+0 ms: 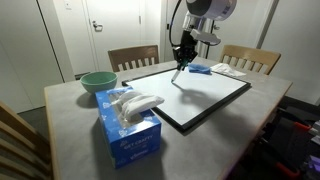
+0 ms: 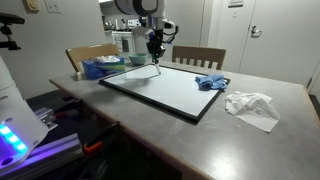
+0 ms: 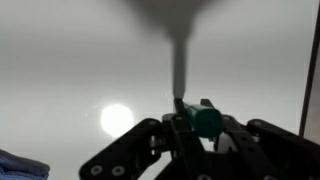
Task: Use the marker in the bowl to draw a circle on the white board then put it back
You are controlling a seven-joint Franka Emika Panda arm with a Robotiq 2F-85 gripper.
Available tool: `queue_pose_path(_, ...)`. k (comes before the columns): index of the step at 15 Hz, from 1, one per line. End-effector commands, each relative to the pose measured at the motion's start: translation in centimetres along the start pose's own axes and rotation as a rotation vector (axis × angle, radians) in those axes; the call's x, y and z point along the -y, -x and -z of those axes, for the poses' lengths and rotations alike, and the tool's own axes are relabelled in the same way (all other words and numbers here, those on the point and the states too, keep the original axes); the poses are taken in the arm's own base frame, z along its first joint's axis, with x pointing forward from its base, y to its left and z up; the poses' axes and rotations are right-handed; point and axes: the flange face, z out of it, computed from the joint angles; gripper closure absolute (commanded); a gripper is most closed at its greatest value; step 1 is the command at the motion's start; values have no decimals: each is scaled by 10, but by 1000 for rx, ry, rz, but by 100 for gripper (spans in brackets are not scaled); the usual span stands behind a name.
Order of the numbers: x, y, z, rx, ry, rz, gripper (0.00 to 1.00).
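Cut off by the bottom edge of the wrist view, the jaws are clenched on the marker (image 3: 181, 80): a teal-green end between them, then a dark shadow blurring across the board at top centre. In an exterior view the marker (image 1: 180, 72) hangs in the upper middle, long axis steep, tip slanting down-left to the white board (image 1: 205, 95); contact is too small to judge.

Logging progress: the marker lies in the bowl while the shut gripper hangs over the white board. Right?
Not quite: the marker is clamped in the shut gripper, pointing down at the white board, as the wrist view shows.
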Motion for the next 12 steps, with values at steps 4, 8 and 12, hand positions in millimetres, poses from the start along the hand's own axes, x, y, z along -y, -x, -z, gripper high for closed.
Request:
queue_pose_path(4, -1, -1, -8, 65, -41, 33, 95)
queue_pose_path(8, 1, 0, -7, 95, -44, 50, 95)
queue_pose_path(12, 4, 3, -5, 139, -45, 60, 95)
